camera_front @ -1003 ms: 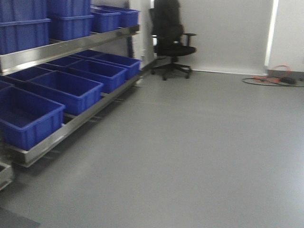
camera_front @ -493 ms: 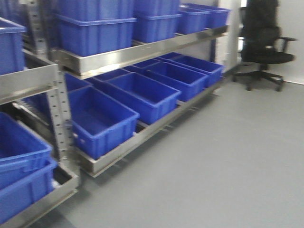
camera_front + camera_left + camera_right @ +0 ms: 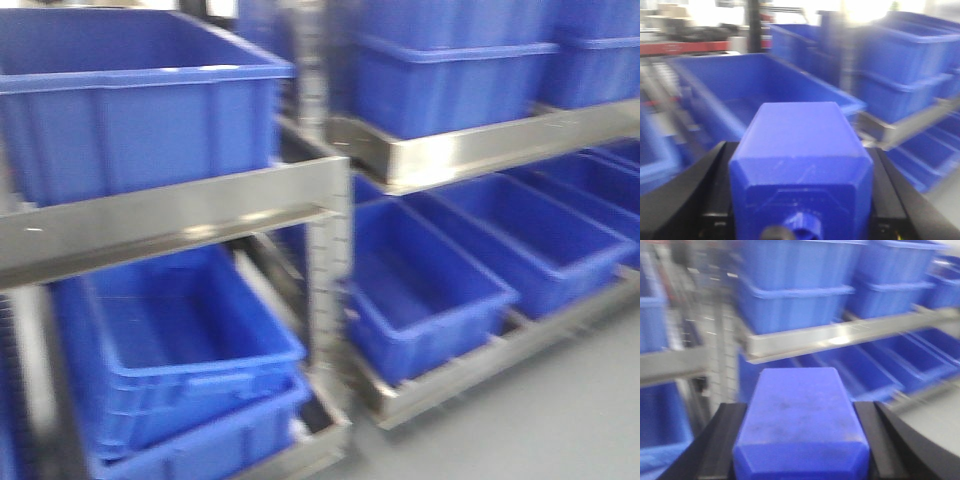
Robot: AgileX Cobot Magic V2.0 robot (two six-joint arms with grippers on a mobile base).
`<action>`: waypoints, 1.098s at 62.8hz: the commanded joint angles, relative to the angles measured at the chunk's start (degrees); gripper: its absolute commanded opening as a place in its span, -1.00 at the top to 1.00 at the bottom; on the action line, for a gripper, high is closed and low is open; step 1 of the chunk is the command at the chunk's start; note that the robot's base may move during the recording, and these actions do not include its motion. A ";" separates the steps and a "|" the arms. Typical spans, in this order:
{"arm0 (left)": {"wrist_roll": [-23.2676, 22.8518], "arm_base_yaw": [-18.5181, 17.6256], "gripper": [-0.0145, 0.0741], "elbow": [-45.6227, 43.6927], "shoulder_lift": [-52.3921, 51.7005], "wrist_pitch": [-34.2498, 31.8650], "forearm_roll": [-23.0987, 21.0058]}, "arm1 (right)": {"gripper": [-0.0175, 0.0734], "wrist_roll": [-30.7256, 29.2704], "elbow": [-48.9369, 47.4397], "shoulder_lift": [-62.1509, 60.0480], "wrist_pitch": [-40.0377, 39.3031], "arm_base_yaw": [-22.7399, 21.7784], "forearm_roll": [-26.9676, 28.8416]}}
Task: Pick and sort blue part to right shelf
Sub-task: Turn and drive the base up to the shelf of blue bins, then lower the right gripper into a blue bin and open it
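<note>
Left pincer (image 3: 801, 167) clamped on blue part (image 3: 799, 132), right pincer (image 3: 801, 422) gripping blue block (image 3: 799, 400), blue bins (image 3: 140, 115) shelved

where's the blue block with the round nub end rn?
Left wrist view, centre: the blue block sits clamped in the left gripper, nub toward the camera, an open blue bin just beyond it.

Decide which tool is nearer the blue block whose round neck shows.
Left. The left tool grips that blue block; the right tool grips another blue block.
</note>
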 commanded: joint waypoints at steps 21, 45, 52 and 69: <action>0.00 -0.31 0.01 -1.69 0.61 -5.33 -0.06 | -0.24 -0.39 -1.76 0.31 -5.17 -0.35 -0.61; 0.00 -0.31 0.01 -1.69 0.61 -5.33 -0.06 | -0.24 -0.39 -1.76 0.31 -5.17 -0.35 -0.61; 0.00 -0.31 0.01 -1.69 0.61 -5.33 -0.06 | -0.24 -0.39 -1.76 0.31 -5.17 -0.35 -0.61; 0.00 -0.31 0.01 -1.69 0.61 -5.33 -0.06 | -0.24 -0.39 -1.76 0.31 -5.17 -0.35 -0.61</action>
